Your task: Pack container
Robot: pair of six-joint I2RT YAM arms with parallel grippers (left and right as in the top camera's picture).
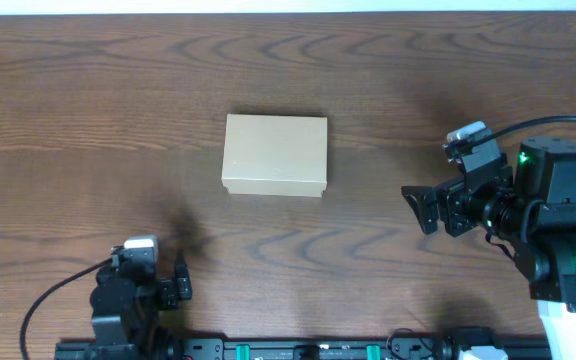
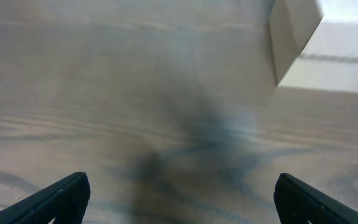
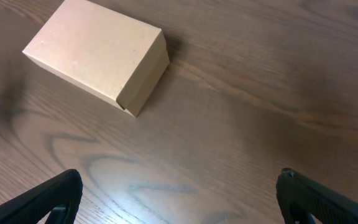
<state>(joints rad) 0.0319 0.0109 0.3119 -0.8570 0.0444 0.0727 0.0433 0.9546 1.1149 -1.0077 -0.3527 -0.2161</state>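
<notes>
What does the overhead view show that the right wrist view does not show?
Only the overhead view shows both arms: the left gripper at the lower left, and the right gripper to the right of the container, apart from it. Only the right wrist view shows the right gripper's fingers spread open close up, and the container's short end face. Both show the closed brown container lying untouched on the wooden table.

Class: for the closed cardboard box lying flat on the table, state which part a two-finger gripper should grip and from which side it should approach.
Probably from above, fingers closing across the shorter span of the container, on its two long side walls. It lies flat and closed, so the top offers no edge to pinch, while those walls stand upright and exposed.
</notes>
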